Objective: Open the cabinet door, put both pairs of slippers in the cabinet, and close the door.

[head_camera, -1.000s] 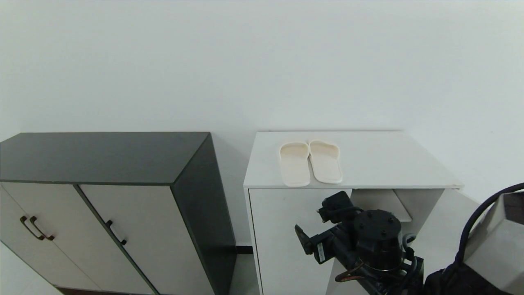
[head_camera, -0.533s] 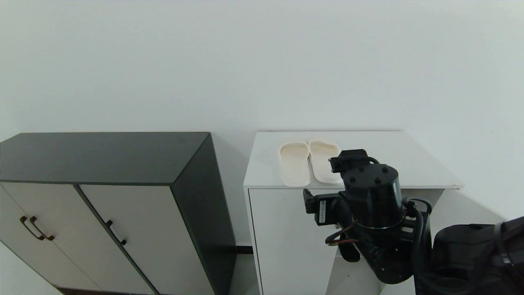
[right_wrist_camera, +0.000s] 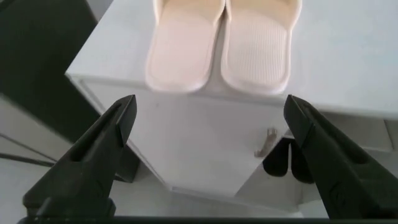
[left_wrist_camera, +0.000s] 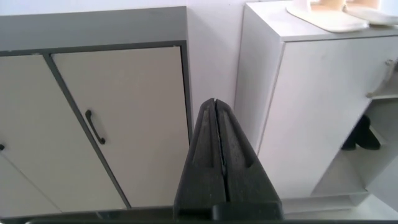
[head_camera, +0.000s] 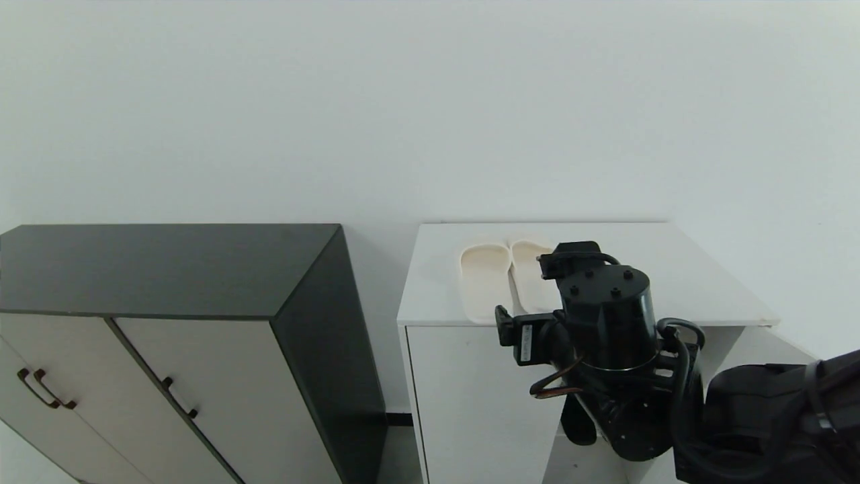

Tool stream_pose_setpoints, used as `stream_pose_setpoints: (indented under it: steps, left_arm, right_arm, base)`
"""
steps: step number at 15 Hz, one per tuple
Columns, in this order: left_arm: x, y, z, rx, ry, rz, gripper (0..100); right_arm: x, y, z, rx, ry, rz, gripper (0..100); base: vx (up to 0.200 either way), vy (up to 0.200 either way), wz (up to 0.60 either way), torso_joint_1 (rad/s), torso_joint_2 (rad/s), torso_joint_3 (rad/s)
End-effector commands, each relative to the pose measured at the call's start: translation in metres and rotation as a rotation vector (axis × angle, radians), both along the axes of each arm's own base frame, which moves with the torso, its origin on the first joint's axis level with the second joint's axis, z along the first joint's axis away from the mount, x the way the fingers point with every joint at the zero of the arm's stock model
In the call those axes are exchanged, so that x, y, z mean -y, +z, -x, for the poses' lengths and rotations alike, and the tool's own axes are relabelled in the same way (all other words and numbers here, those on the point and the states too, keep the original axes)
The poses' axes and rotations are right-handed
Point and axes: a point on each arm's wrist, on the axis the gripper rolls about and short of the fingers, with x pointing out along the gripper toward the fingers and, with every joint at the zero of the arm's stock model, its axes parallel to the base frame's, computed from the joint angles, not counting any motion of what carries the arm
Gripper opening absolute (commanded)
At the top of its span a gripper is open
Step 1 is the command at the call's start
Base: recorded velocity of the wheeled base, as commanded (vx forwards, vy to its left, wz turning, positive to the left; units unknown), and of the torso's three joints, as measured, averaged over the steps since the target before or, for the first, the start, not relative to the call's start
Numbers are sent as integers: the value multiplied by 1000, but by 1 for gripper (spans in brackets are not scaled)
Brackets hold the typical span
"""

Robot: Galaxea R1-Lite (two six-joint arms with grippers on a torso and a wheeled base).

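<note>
A cream pair of slippers (head_camera: pixel 485 279) lies side by side on top of the white cabinet (head_camera: pixel 470 390), near its front edge. My right gripper (right_wrist_camera: pixel 210 102) is open, hanging in front of that edge just below the cream slippers (right_wrist_camera: pixel 183 50), with nothing between its fingers. The right arm's wrist (head_camera: pixel 608 316) hides part of the right-hand slipper. The cabinet's right compartment stands open, and a dark pair of slippers (right_wrist_camera: pixel 287 163) sits inside it. My left gripper (left_wrist_camera: pixel 216 149) is shut and empty, low, facing both cabinets.
A black-topped cabinet (head_camera: pixel 168 269) with pale closed doors and dark handles stands to the left of the white one, with a narrow gap between them. A plain wall runs behind both. A small handle (right_wrist_camera: pixel 268 142) sits at the edge of the white cabinet's closed left panel.
My right arm has risen from below the cabinet top to its front edge, now covering part of the cream slippers. The head camera has shifted slightly; the slippers have not moved.
</note>
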Motion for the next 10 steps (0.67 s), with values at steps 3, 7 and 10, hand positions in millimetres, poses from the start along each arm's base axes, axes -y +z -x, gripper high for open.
stream_pose_setpoints:
  steps: [3, 7, 10]
  left_arm:
    - [0, 0, 0, -2, 0, 0, 0]
    - [0, 0, 0, -2, 0, 0, 0]
    - [0, 0, 0, -2, 0, 0, 0]
  right_arm:
    - [1, -8, -4, -16, -11, 18, 100]
    - [-2, -21, -10, -5, -17, 5, 100]
    - [1, -28, -23, -9, -14, -6, 100]
  base:
    - [200, 0, 0, 9, 4, 1]
    - [100, 0, 0, 2, 2, 1]
    - [0, 0, 0, 0, 0, 0]
